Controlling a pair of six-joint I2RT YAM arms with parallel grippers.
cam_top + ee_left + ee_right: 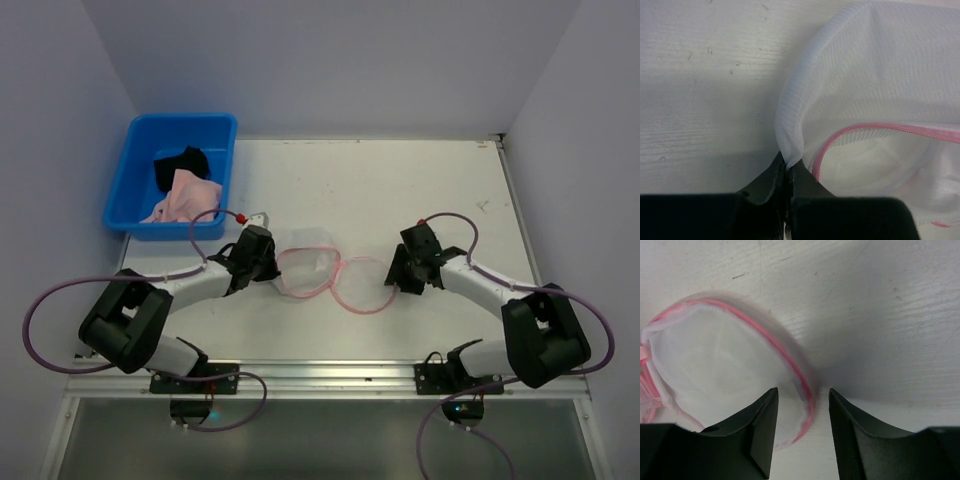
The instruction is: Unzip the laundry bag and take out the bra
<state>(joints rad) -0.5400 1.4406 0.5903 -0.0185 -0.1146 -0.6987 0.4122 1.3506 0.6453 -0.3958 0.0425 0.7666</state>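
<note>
Laundry bag [330, 272]: down on the middle of the surface [420, 180], splayed into two pink-rimmed mesh rounds side by side, right between the arms.
Left tool [786, 167]: pinched tight on a fold of white mesh at the bag's left edge.
Right tool [802, 395]: jaws apart, the pink rim of the right-hand round running between them, gripping nothing.
Blue bin [125, 200]: far-left corner, well apart from the bag, with pink cloth [185, 197] and black cloth [182, 162] inside.
</note>
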